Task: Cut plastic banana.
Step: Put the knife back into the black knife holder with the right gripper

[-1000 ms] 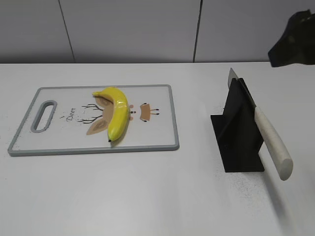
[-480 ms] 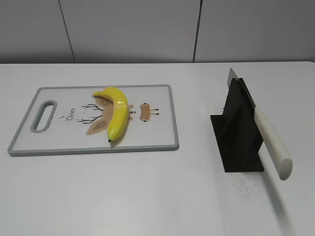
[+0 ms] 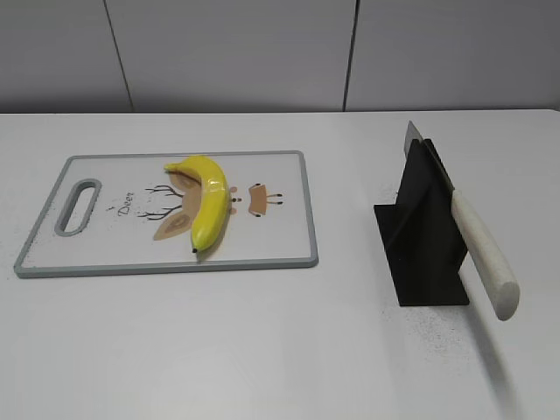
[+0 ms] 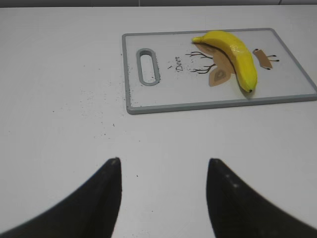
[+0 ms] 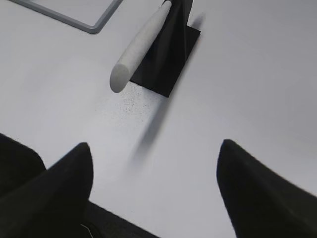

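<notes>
A yellow plastic banana [image 3: 206,199] lies on a white cutting board [image 3: 280,236] with a grey rim and a deer drawing; both also show in the left wrist view, the banana [image 4: 235,49] on the board [image 4: 173,84]. A knife with a white handle [image 3: 484,254] rests in a black stand [image 3: 422,236]; the handle [image 5: 141,47] and stand [image 5: 171,59] also show in the right wrist view. My left gripper [image 4: 163,166] is open and empty, well short of the board. My right gripper [image 5: 156,148] is open and empty, short of the knife handle. Neither gripper shows in the exterior view.
The board has a handle slot [image 3: 77,206] at its left end. Everything sits on a white table [image 3: 262,350] with a grey panelled wall behind it. The table's near edge [image 5: 129,225] shows in the right wrist view.
One second ago a dark part of the right arm showed at the top right of the exterior view; it has left that view. Banana, board and knife have not moved.
</notes>
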You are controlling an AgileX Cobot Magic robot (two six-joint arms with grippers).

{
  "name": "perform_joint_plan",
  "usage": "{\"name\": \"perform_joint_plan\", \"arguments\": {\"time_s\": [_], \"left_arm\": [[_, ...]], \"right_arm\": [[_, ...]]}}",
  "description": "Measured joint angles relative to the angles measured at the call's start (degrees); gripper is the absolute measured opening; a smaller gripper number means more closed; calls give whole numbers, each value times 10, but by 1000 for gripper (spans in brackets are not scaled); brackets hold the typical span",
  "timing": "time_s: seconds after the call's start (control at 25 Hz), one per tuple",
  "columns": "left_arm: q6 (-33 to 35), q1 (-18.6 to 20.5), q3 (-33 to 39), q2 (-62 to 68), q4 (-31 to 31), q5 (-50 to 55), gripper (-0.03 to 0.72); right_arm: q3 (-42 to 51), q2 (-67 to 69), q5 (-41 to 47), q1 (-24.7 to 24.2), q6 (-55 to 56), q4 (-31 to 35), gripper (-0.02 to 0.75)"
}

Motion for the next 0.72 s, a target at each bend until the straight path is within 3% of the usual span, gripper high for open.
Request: {"name": "perform_joint_plan", "arguments": {"time_s": [0.48, 0.72], "left_arm": [[0, 0, 0, 0, -1, -1, 535], [0, 0, 0, 0, 0, 0, 535]], "right_arm": [[19, -135, 6, -1, 0, 3, 591], [19, -137, 6, -40, 0, 11, 591]]}}
